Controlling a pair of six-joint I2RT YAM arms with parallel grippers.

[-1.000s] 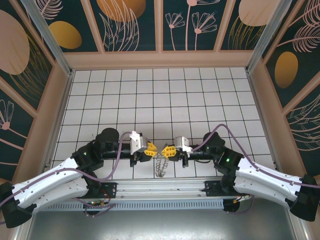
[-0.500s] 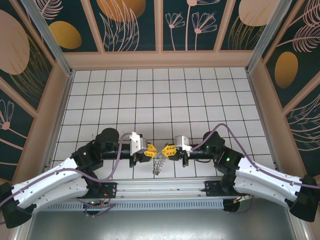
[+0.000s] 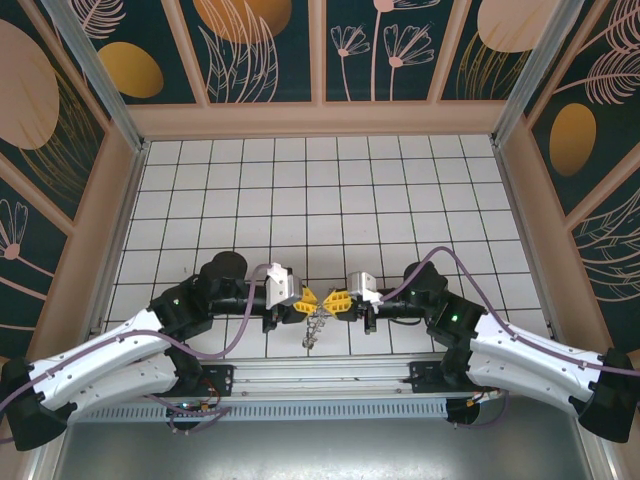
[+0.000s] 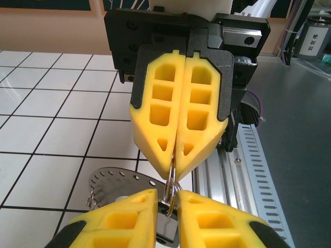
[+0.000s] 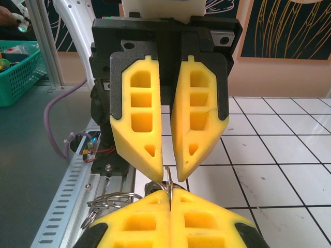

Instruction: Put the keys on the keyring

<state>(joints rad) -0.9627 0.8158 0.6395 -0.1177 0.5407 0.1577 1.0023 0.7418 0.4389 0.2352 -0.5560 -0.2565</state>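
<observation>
Their tips have drawn together. The right gripper (image 3: 331, 300) pinches the keyring (image 3: 316, 326); the left gripper (image 3: 311, 299) sits narrow around it, grip unclear. Open tiles (image 3: 320, 200) lie beyond them, the rail (image 3: 330, 375) close in front.

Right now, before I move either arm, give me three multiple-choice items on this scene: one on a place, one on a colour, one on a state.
1. Where is the keyring?
A. By the far wall.
B. Between the tips of the two grippers, trailing toward the near edge.
C. In a far corner of the floor.

2. What colour are the gripper fingers?
A. Yellow.
B. Blue.
C. White.

3. How is the right gripper?
A. Wide open.
B. Shut on nothing, apart from the ring.
C. Shut on the keyring's wire.

Answers:
1 B: the top view shows the ring where the left gripper meets the right one.
2 A: both wrist views show yellow fingers.
3 C: the left wrist view shows its fingertips pressed together on the wire.
</observation>
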